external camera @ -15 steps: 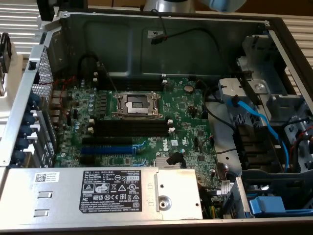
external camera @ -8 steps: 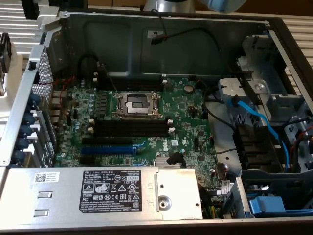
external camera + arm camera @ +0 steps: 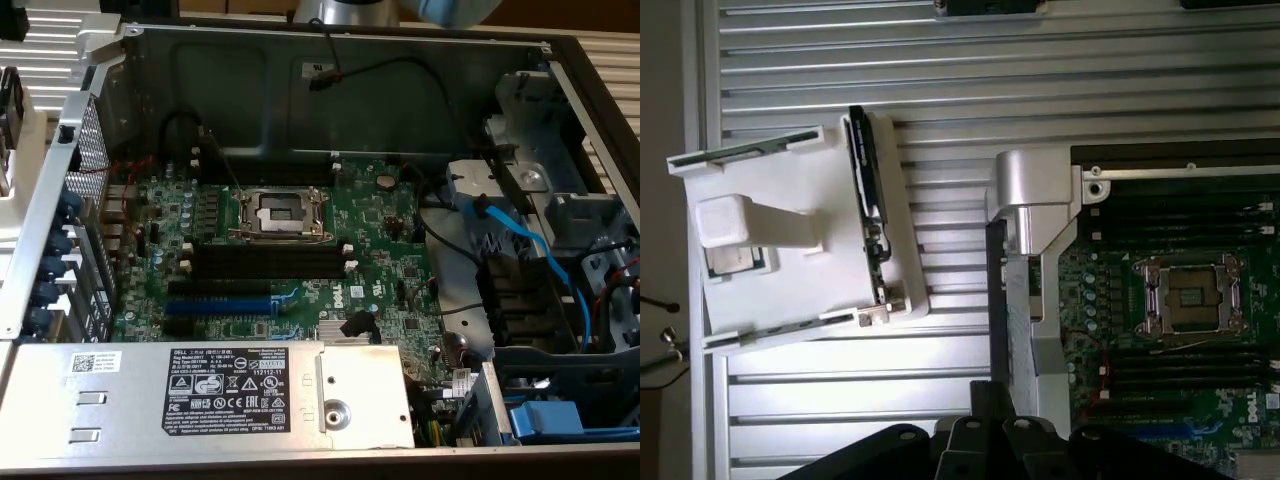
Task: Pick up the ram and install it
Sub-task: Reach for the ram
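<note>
One ram [image 3: 867, 190], one white holder [image 3: 810, 270], one CPU socket [image 3: 280, 213], one blue slot [image 3: 218, 303]

The ram [image 3: 868, 200] sits in a holder [image 3: 790, 265] beside the case [image 3: 1025, 195]; motherboard [image 3: 390, 240] inside.

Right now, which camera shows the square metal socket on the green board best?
The exterior view: the socket sits mid-picture, whole and uncovered. The wrist view has the socket too, but near the right edge.
</note>
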`<action>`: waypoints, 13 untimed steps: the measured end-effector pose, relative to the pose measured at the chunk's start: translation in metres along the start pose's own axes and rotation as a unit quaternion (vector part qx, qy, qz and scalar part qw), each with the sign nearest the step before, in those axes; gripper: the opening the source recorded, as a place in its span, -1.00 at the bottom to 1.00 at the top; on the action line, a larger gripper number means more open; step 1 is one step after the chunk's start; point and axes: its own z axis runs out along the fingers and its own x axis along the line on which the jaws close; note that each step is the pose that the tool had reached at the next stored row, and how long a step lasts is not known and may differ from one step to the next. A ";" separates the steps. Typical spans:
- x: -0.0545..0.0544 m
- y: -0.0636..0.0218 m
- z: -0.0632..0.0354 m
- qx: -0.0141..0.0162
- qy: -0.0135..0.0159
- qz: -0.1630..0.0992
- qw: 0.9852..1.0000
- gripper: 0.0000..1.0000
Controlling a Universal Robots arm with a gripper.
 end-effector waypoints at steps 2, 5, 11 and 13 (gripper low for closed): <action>0.009 -0.0005 0.0013 0.000 0.000 0.000 1.000 -0.80; 0.023 -0.0012 0.0034 0.001 0.000 0.000 1.000 -0.80; 0.050 -0.0029 0.0075 0.001 0.000 0.000 1.000 -0.80; 0.059 -0.0035 0.0088 0.001 0.000 0.000 1.000 -0.80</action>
